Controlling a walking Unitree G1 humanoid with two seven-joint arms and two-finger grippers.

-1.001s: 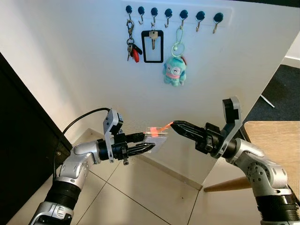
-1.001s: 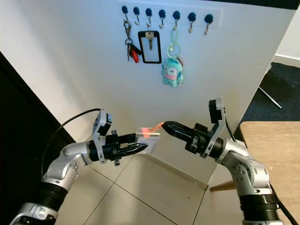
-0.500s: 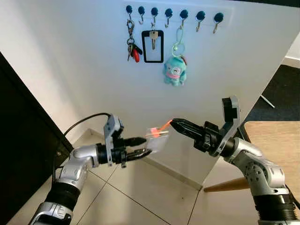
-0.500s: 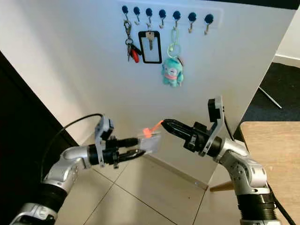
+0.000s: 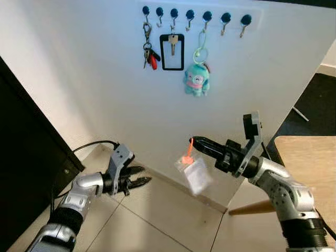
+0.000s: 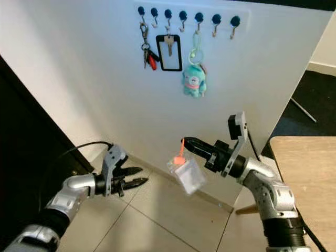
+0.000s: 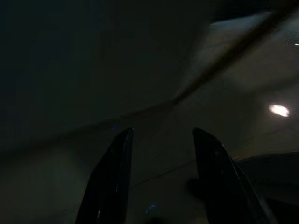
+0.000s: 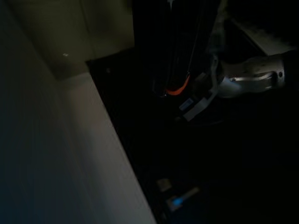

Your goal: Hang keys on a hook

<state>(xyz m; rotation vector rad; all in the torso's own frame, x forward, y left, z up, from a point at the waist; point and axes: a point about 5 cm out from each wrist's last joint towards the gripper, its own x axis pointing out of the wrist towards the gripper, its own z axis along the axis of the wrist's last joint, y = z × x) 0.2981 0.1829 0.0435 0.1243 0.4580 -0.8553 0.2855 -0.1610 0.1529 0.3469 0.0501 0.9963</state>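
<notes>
White wall (image 5: pixel 79 63) straight ahead, bright and bare lower down. Pale tiled floor (image 5: pixel 157 226) below, dark cabinet (image 5: pixel 26 157) on the left. Wooden table (image 5: pixel 310 157) at right, dark carpet (image 5: pixel 315 100) beyond.

Seven wall hooks (image 5: pixel 190 15), three of them loaded, one key bunch (image 5: pixel 148 53), one black-framed key holder (image 5: pixel 171 51), one teal plush keychain (image 5: pixel 196 80), one clear tag with orange loop (image 5: pixel 195 170), two grippers (image 5: pixel 192 141) (image 5: pixel 143 175).

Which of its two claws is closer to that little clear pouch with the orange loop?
The right claw: it holds the clear pouch by its orange loop, the pouch dangling below. The left claw is open, lower and off to the left, apart from it.
</notes>
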